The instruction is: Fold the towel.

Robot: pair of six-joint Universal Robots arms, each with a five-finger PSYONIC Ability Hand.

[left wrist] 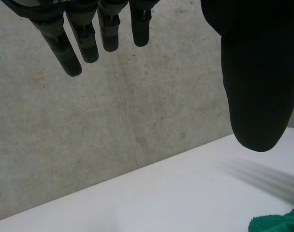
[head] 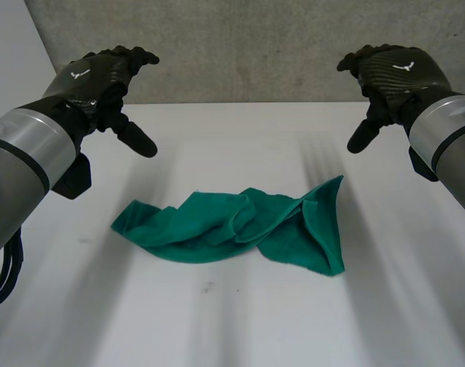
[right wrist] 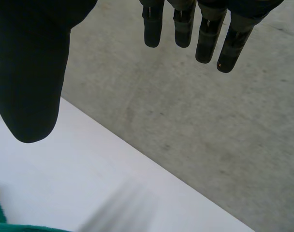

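Left arm (head: pixel 26 160) loomed closest, its left hand (head: pixel 102 80) raised beyond the left end of the towel (head: pixel 232 225), fingers straight and thumb spread, holding nothing. Beyond the towel's pointed right corner the right hand (head: pixel 393 76) hung likewise, fingers loose and empty. That green towel lay crumpled in a long twisted heap on the white table (head: pixel 217 321), touched by neither hand. Folding looked premature. The better start was probably to lower each hand to its own end, pinch a corner, and draw the cloth flat first.
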